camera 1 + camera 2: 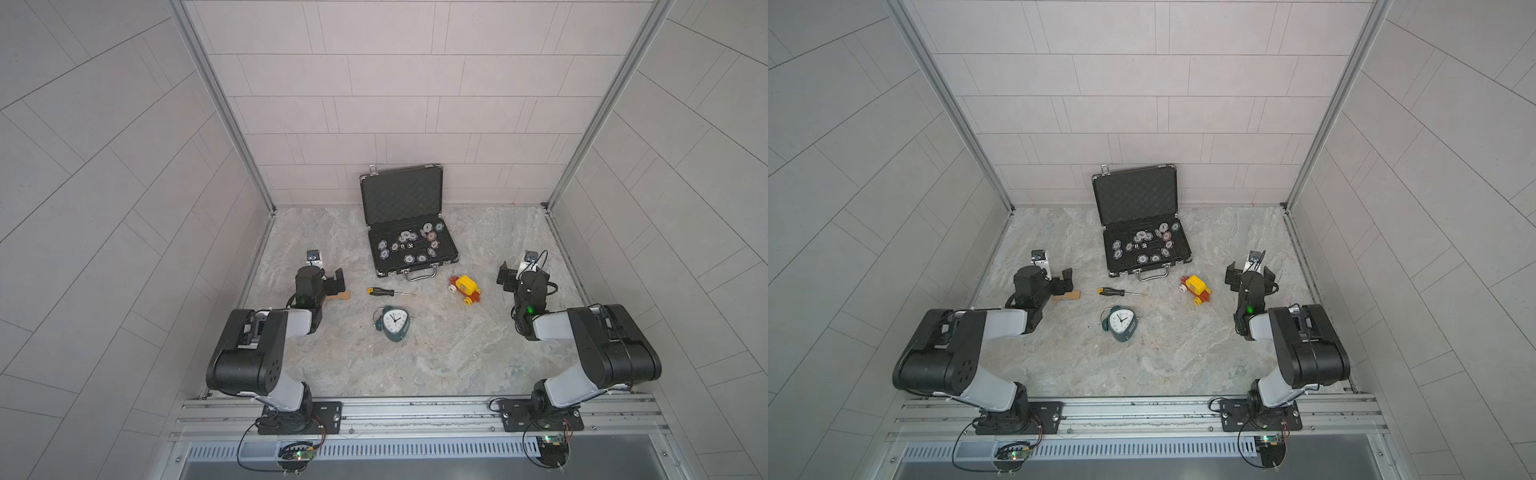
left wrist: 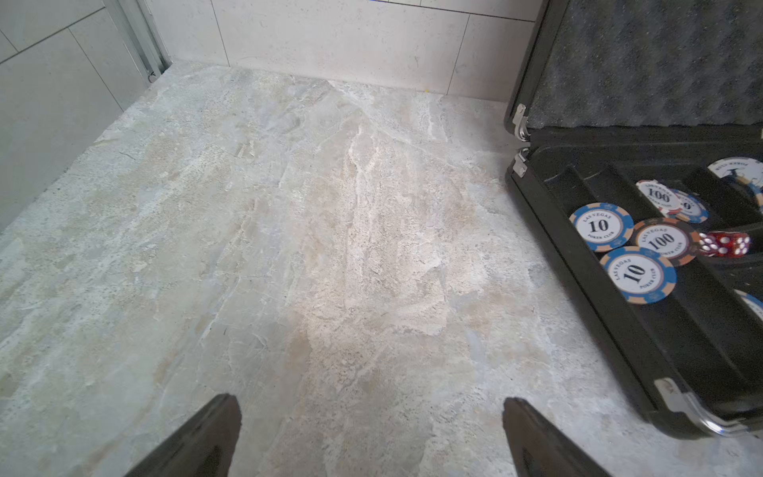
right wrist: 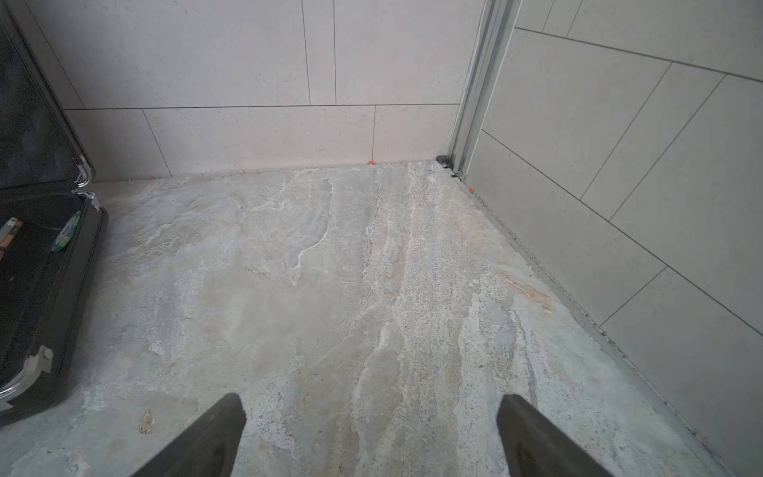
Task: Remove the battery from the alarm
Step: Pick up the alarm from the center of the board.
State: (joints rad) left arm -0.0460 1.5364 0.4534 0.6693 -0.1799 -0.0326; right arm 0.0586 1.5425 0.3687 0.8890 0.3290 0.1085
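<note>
Both empty: left tool [image 2: 371,402] and right tool [image 3: 371,400] gape wide. Between them the alarm [image 1: 392,323] lies dial-up on the counter [image 1: 415,365]; battery hidden, probably in its back. Grip the body, then turn it over.

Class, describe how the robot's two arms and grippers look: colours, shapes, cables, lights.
The left arm and right arm match: bulky black rounded joint housings joined by pale grey-white links, each with a small green light near the wrist. Thin black cables loop from the bases. The left gripper and right gripper are dark, ending in tapered wedges.
</note>
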